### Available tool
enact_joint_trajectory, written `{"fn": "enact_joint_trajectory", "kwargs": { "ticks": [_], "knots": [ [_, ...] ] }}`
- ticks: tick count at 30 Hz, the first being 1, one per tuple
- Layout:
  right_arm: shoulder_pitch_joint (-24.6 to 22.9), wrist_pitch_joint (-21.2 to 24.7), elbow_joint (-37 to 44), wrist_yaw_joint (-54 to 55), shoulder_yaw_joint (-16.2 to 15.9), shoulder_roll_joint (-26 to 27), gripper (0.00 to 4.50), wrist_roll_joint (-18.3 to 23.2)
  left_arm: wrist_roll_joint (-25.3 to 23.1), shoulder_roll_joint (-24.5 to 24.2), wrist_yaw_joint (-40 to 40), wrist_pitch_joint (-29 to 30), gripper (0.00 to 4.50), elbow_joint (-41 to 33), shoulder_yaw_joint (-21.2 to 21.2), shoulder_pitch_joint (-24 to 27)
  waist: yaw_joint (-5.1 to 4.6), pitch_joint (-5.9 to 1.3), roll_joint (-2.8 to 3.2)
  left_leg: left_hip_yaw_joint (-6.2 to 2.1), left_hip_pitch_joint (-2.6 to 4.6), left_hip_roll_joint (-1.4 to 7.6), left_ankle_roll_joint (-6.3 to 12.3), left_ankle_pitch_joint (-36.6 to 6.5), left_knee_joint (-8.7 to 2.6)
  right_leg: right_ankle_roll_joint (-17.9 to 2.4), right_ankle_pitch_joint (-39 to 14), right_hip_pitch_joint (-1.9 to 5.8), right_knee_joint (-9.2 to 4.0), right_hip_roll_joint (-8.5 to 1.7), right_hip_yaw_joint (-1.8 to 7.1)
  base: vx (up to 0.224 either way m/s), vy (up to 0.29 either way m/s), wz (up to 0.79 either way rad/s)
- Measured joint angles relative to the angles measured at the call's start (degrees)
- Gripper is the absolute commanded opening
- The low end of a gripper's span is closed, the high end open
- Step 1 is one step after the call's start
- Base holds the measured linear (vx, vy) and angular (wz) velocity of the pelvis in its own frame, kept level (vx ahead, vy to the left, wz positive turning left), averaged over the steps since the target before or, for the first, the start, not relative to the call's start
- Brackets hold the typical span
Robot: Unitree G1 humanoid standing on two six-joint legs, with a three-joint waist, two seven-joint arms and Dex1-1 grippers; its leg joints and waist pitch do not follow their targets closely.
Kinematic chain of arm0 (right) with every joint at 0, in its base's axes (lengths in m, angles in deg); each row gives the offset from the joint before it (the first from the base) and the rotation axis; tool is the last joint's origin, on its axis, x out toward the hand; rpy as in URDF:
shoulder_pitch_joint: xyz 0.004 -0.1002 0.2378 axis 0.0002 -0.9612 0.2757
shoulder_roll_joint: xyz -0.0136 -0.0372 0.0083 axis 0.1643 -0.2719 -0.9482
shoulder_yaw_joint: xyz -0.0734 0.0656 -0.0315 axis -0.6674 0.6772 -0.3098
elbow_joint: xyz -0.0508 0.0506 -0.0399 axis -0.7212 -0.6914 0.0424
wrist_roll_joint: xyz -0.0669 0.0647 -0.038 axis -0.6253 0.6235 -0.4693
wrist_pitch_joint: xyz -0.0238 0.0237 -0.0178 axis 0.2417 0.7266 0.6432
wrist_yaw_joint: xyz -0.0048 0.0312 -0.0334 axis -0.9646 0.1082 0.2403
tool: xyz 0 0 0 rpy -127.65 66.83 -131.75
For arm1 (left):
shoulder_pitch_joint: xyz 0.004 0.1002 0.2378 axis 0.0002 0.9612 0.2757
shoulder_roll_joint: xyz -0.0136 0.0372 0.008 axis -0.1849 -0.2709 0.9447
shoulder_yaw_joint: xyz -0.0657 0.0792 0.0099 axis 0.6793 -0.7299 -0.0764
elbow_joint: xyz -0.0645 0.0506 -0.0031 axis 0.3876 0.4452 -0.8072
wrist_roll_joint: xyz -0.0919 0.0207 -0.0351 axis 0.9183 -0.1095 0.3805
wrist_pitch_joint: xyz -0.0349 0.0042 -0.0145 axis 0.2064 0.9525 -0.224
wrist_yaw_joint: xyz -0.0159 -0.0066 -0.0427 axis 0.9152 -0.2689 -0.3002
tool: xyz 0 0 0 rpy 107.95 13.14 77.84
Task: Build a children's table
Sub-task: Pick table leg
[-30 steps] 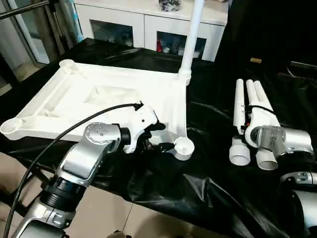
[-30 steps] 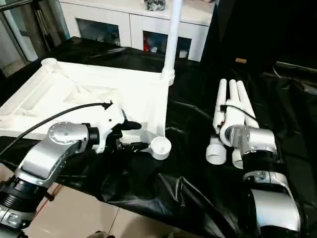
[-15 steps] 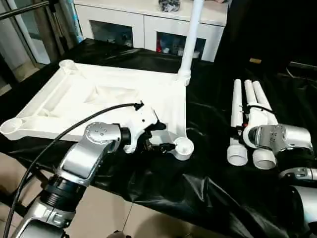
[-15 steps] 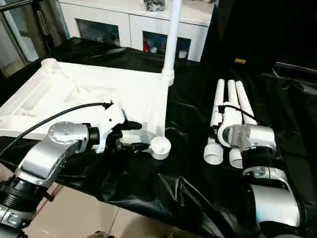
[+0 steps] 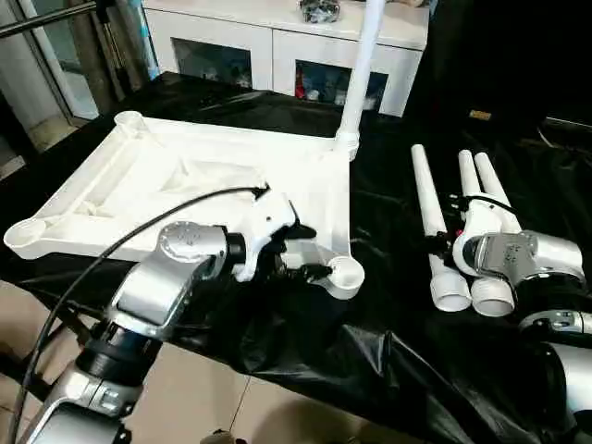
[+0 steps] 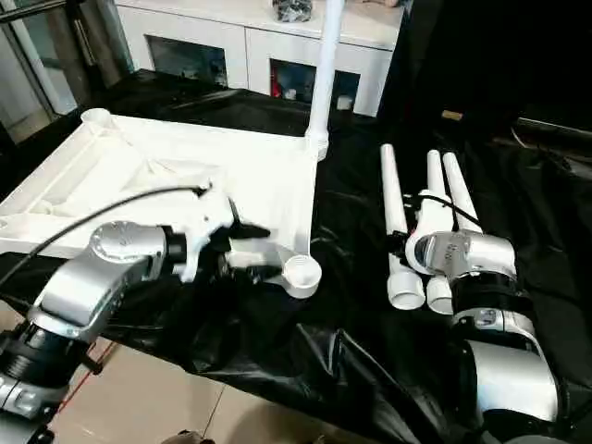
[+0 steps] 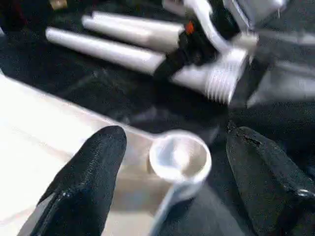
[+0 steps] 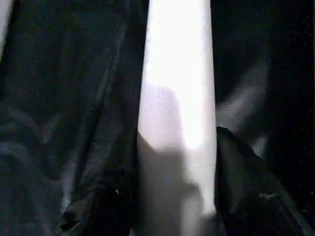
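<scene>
Three loose legs [image 5: 425,199] flat on the black-draped tabletop [image 5: 370,351], side by side, well to the right of the upturned table top [image 5: 185,176]. One more leg [image 5: 359,65] already upright in the far right corner socket.

Right pincer [image 8: 170,206] down over one of the three, the held leg [image 8: 177,98] running straight out between its black fingers [image 8: 241,187], pressed to both flanks by the look of it, so clamped on. Long axis pointing away from the robot, thick end nearest.

Left pincer [image 7: 177,147] spread wide, one finger either side of the near right corner socket [image 5: 344,273], gripping nothing. Not bracing anything either.

Now the relation that matters: empty socket off to the left of the held leg, apart from it across bare black cloth, opening facing up. Right arm plainly the nearer to the leg, left arm the nearer to the socket. Probably calls for lifting, tipping from flat to vertical, thick end down, then swinging left over that socket.
</scene>
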Motion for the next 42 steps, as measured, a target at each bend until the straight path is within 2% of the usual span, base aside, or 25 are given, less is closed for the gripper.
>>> {"fn": "enact_joint_trajectory", "kwargs": {
  "ticks": [2, 3, 5, 9, 11, 16, 18, 25, 33, 35, 42],
  "knots": [
    [-0.70, -0.50, 1.28, -0.69, 0.98, 0.81, 1.82, 1.34, 0.50, 1.46, 1.53, -0.49, 3.67, 0.96, 1.36, -1.21, -0.07, 0.02, 0.04, 0.00, -0.02, 0.00, 0.00, 0.00, 0.01, 0.01, 0.01, -0.03, 0.01, 0.00, 0.00, 0.000, 0.000, 0.00],
    [-1.92, -1.79, 2.91, -1.99, 2.91, 1.53, 1.82, 3.15, 1.27, 3.67, 4.05, -0.54, 3.67, 3.10, 3.19, -2.94, -0.02, 0.02, 0.04, 0.00, -0.04, 0.00, 0.00, 0.00, 0.01, 0.02, 0.01, -0.04, 0.04, 0.00, -0.01, 0.000, 0.000, 0.00],
    [-2.90, -3.85, 5.83, -4.49, 4.51, 3.44, 1.82, 5.92, 2.25, 6.57, 8.03, -0.44, 3.67, 5.90, 6.61, -5.83, 0.01, 0.05, 0.06, 0.00, -0.10, 0.01, 0.01, 0.01, 0.02, 0.03, 0.02, -0.13, 0.07, 0.00, -0.01, 0.000, 0.000, 0.00],
    [-8.35, -11.53, 19.83, -17.98, 3.84, 6.56, 1.82, 12.48, 7.15, 13.07, 16.74, 2.27, 3.67, 13.69, 14.23, -14.74, 0.49, 0.09, 0.00, 0.01, -0.18, 0.03, 0.14, 0.04, -0.02, 0.05, 0.01, -0.19, 0.01, 0.00, -0.05, 0.000, 0.000, 0.00],
    [-9.14, -12.07, 23.57, -21.85, 3.52, 6.98, 1.82, 14.74, 8.96, 13.97, 17.95, 2.81, 3.67, 15.26, 15.73, -16.45, 0.45, 0.07, -0.04, 0.05, -0.19, 0.03, 0.39, 0.11, -0.03, 0.06, 0.01, -0.18, -0.07, 0.00, -0.05, 0.000, 0.000, 0.00],
    [-14.90, -10.40, 33.10, -30.11, 3.39, 7.47, 1.82, 21.44, 13.04, 16.50, 18.08, 5.38, 3.67, 19.09, 18.44, -17.86, 1.67, 0.07, -0.15, 0.05, -0.31, 0.03, 0.52, 0.04, 0.00, 0.05, 0.01, -0.19, -0.22, -0.02, -0.07, 0.000, 0.000, 0.00],
    [-17.51, -9.05, 36.67, -32.98, 1.97, 7.60, 1.82, 23.54, 14.44, 17.85, 18.01, 6.67, 3.67, 19.54, 19.42, -18.61, 1.98, 0.07, -0.15, 0.05, -0.34, 0.03, 0.54, 0.04, 0.02, 0.05, 0.01, -0.19, -0.24, -0.03, -0.08, 0.000, 0.000, 0.00],
    [-19.95, -8.00, 41.53, -36.56, -2.30, 7.51, 1.82, 24.91, 17.00, 19.79, 17.41, 8.88, 3.67, 19.46, 19.09, -20.37, 2.06, 0.08, -0.17, 0.04, -0.32, 0.02, 0.60, 0.10, 0.04, 0.13, 0.05, -0.16, -0.24, -0.06, -0.08, 0.000, 0.000, 0.00],
    [-20.06, -7.94, 41.66, -36.84, -4.02, 7.02, 1.82, 24.85, 18.70, 20.20, 16.74, 11.33, 3.67, 17.64, 19.11, -19.67, 1.89, 0.09, -0.18, 0.05, -0.33, 0.02, 0.60, 0.10, 0.00, 0.16, 0.06, -0.17, -0.28, -0.06, -0.08, 0.000, 0.000, 0.00],
    [-20.07, -7.95, 41.68, -36.85, -4.93, 6.98, 1.82, 24.56, 18.85, 20.05, 16.68, 11.67, 3.40, 17.23, 19.05, -18.88, 1.90, 0.11, -0.21, 0.05, -0.34, 0.01, 0.60, 0.10, -0.01, 0.16, 0.05, -0.18, -0.30, -0.06, -0.09, 0.000, 0.000, 0.00],
    [-20.05, -8.43, 43.31, -36.81, -6.63, 7.05, 1.82, 24.09, 20.51, 19.88, 16.72, 13.74, 2.89, 15.04, 19.60, -18.17, 1.93, 0.16, -0.32, 0.04, -0.38, 0.01, 0.61, 0.09, -0.01, 0.17, 0.05, -0.18, -0.36, -0.06, -0.09, 0.000, 0.000, 0.00]
  ]
}}
